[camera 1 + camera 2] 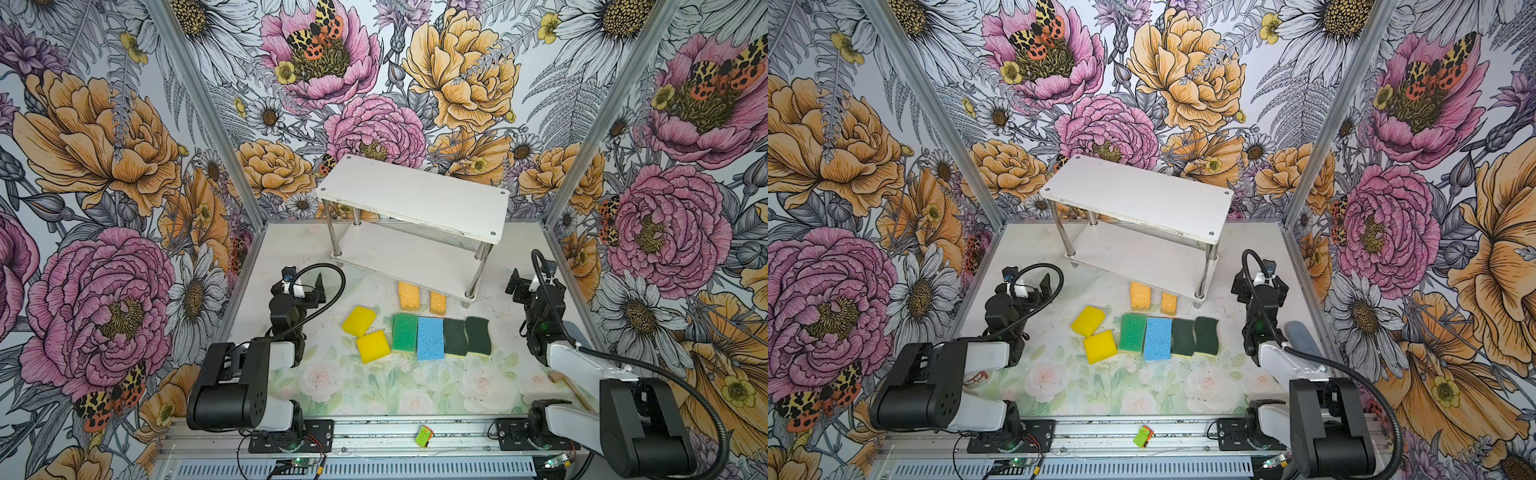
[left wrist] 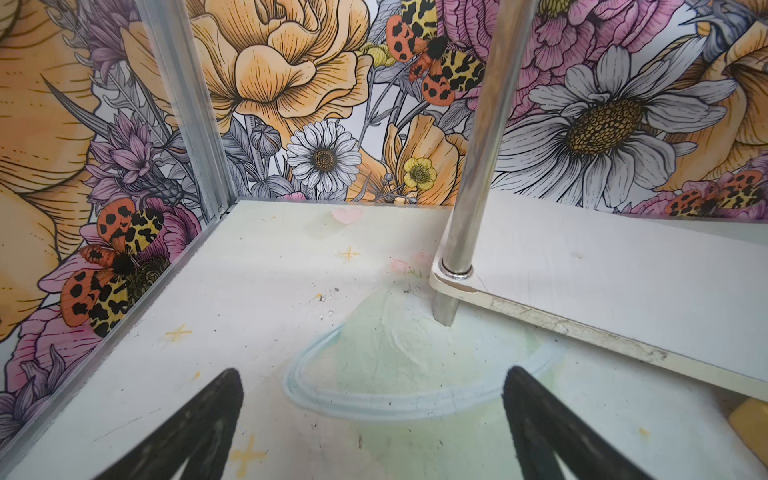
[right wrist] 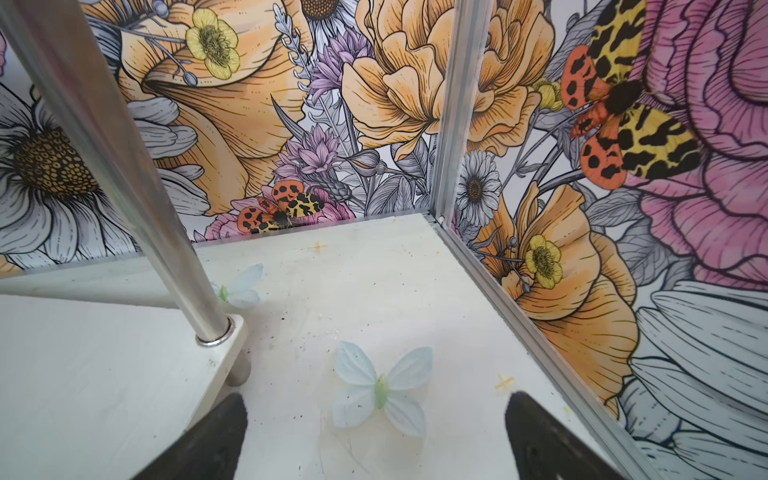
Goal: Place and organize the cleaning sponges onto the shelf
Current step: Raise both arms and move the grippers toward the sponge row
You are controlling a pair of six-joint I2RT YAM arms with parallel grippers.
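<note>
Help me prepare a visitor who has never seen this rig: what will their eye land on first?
First the loud floral wallpaper with big pink and orange blooms on all three walls. Next the bright cleaning sponges lying in the middle of the table: yellow, green, blue, dark green in a row, two orange ones just behind. Behind them stands the white two-tier shelf, its top board bare.

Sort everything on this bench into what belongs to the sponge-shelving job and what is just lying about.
Job: shelf; two yellow sponges; green-topped sponge; blue sponge; two dark-green wavy sponges; two orange sponges.
Lying about: wooden mallet; small green-and-orange item on the front rail.
</note>
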